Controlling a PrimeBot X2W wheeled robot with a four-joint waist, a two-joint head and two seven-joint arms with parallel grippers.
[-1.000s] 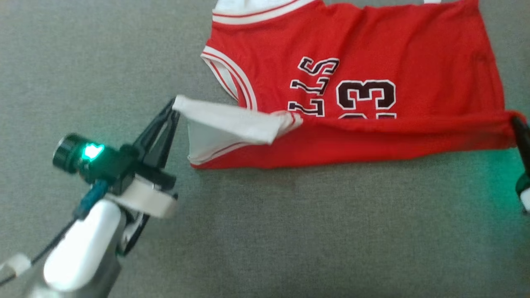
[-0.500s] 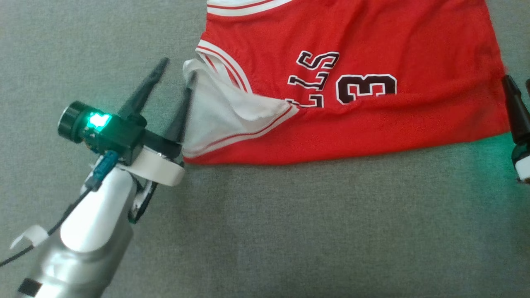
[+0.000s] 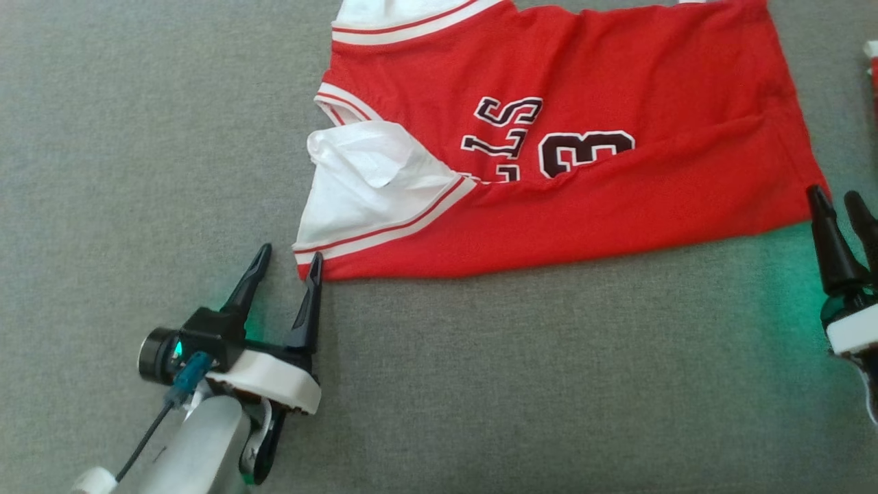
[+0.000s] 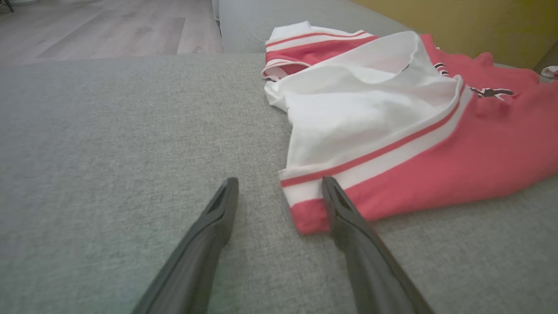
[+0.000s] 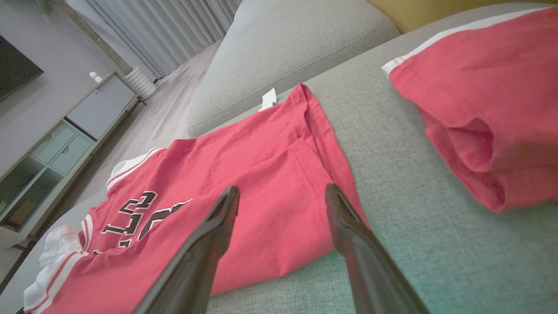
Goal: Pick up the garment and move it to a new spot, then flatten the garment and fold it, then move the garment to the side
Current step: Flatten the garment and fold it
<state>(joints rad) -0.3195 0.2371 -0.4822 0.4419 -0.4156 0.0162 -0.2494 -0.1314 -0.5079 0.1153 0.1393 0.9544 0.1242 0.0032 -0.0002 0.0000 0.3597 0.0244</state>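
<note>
The garment (image 3: pixel 603 89) is a red jersey with white trim and dark lettering, lying across the far part of a grey cushion (image 3: pixel 480 384), its near long edge folded over. A white-lined shoulder flap (image 3: pixel 363 185) lies turned up at its left end. My left gripper (image 3: pixel 289 254) is open, just off the garment's near left corner; in the left wrist view that gripper (image 4: pixel 279 181) has its right finger against the corner of the garment (image 4: pixel 414 174). My right gripper (image 3: pixel 833 193) is open at the garment's right hem, and in its wrist view that gripper (image 5: pixel 282 188) hangs over the garment (image 5: pixel 244 174), holding nothing.
A second red cloth piece (image 5: pixel 479 87) lies to the right of the jersey, its edge at the frame border (image 3: pixel 872 62). Another grey cushion (image 5: pixel 283 48) lies beyond. A wood floor (image 4: pixel 109 30) and a low cabinet (image 5: pixel 65 135) are off the cushion's far side.
Both grippers have opened and let go of the garment. The left one has drawn back toward the near side, and the white flap it held has dropped onto the jersey.
</note>
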